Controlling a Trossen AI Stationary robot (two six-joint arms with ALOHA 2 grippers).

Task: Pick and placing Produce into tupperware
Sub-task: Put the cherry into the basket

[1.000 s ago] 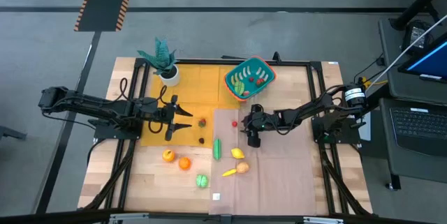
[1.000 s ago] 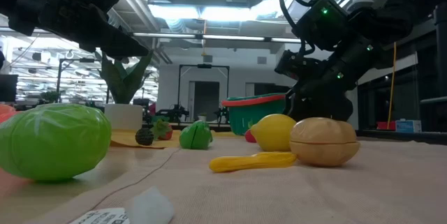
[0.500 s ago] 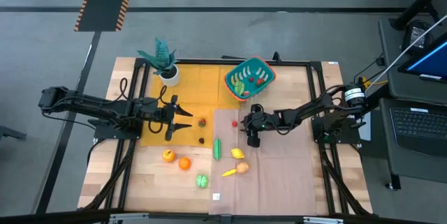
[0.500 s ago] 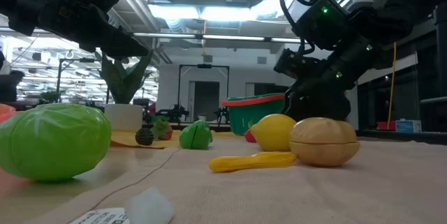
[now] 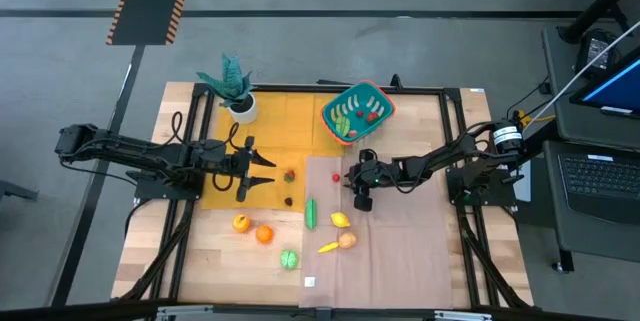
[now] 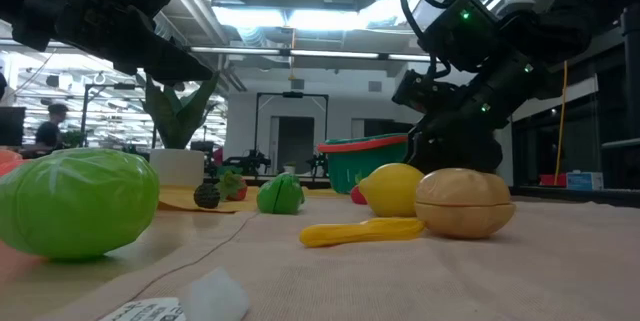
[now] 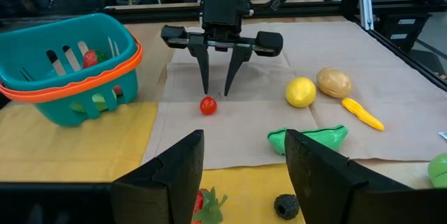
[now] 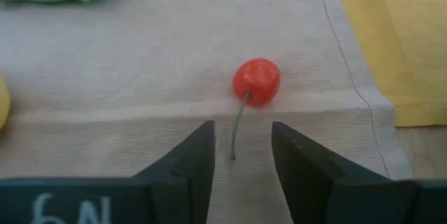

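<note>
On the beige cloth near table centre, right gripper (image 7: 218, 93) points down over a red cherry (image 8: 256, 81). Fingers (image 8: 183, 165) part-open, straddling the cherry's thin stem, nothing gripped; cherry lies just past the fingertips, touching neither.

Left gripper (image 5: 262, 172) waits over the yellow mat (image 5: 275, 126), left of centre, jaws apart and empty, aimed toward the right arm. A red strawberry-like piece (image 5: 289, 174) and a small dark piece (image 5: 289, 200) sit just ahead of it on the mat.

Tupperware (image 5: 357, 112): teal with orange-red rim, at the back of the table by the yellow mat's right edge. Several produce bits already inside, green and red; exact count hard to read from above.

Loose produce: long green piece (image 5: 311, 212) at the cloth's left edge; lemon (image 5: 341, 219), tan potato (image 6: 464, 202) and yellow-orange carrot (image 6: 362, 230) close together on the cloth, carrot nearest the front. Two orange fruits (image 5: 252, 228) side by side on bare wood at front left. Green round piece (image 5: 289, 258) farther front on the wood.

Potted teal plant in white pot (image 5: 241, 108) stands at back left, well apart from the tupperware. Small white tag (image 5: 309, 282) near the front edge.
</note>
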